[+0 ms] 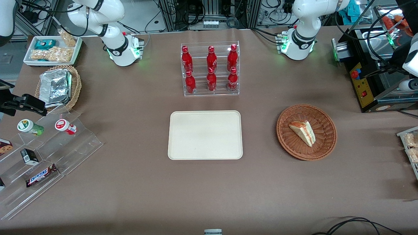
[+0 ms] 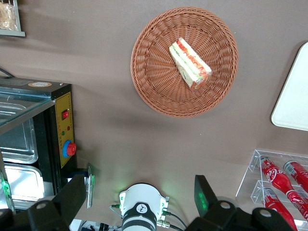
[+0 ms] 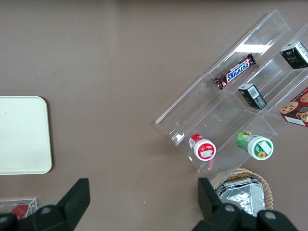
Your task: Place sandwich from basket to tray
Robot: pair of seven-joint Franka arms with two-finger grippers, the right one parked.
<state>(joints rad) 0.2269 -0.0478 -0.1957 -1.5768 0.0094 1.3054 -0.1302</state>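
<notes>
The sandwich (image 1: 303, 132) (image 2: 190, 65), a pale wedge with orange-red and green filling, lies on its side in the round reddish-brown basket (image 1: 282, 137) (image 2: 154, 82). The cream tray (image 1: 205, 134) (image 2: 293, 96) (image 3: 21, 134) lies bare beside the basket, toward the parked arm's end. My gripper (image 2: 139, 197) hangs high above the table near its arm's base (image 1: 298, 45), farther from the front camera than the basket. It stands open, its fingers (image 2: 72, 197) wide apart with nothing between them.
A clear rack of red bottles (image 1: 210, 70) (image 2: 281, 180) stands farther from the front camera than the tray. A black machine (image 1: 365, 85) (image 2: 62, 125) sits near the basket at the working arm's end. A stepped acrylic shelf (image 1: 49, 147), a foil-packet basket (image 1: 58, 86) and a white snack tray (image 1: 52, 49) occupy the parked arm's end.
</notes>
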